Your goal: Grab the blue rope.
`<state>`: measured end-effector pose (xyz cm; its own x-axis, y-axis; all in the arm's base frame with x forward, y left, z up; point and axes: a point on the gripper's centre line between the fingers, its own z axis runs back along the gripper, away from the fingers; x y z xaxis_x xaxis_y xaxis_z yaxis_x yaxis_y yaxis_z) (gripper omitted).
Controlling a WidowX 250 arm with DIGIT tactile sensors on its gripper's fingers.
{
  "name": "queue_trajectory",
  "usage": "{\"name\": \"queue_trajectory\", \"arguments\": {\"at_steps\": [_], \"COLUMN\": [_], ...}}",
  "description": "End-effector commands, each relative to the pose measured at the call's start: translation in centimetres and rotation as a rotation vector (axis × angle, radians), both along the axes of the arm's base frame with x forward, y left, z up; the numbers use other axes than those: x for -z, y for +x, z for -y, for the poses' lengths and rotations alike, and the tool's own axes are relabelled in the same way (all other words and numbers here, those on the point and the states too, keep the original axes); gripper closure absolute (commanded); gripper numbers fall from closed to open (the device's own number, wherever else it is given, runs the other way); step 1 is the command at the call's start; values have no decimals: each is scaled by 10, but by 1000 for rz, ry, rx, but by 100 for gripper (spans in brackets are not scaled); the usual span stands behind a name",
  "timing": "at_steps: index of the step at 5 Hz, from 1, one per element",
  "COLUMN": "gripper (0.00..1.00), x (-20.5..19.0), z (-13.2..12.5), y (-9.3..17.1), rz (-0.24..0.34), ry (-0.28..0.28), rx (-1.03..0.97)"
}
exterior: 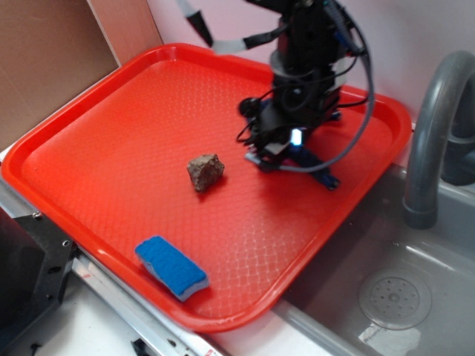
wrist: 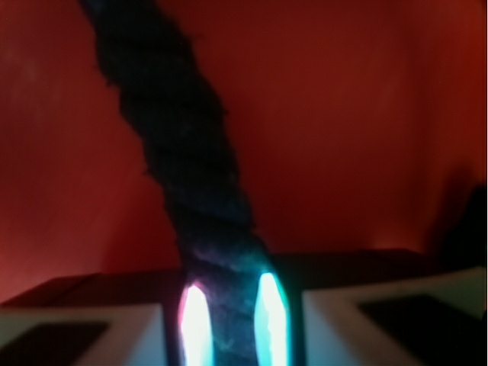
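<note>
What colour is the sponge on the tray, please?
Bright blue with a pale underside, clearest in the exterior view.
</note>
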<state>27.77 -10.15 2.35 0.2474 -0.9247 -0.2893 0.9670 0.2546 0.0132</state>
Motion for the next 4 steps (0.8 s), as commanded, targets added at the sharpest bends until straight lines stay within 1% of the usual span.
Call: {"name": "queue_trajectory", "arguments": {"at_steps": [1, 2, 3, 4], "gripper": [100, 100, 100, 100], "x": [-89, -116, -144, -166], "z": [0, -2, -11, -19], "y": [-24, -30, -36, -45], "rz": [330, 345, 351, 365], "ry": [-55, -32, -18, -47], "rx": [-451, -701, -953, -1099]}}
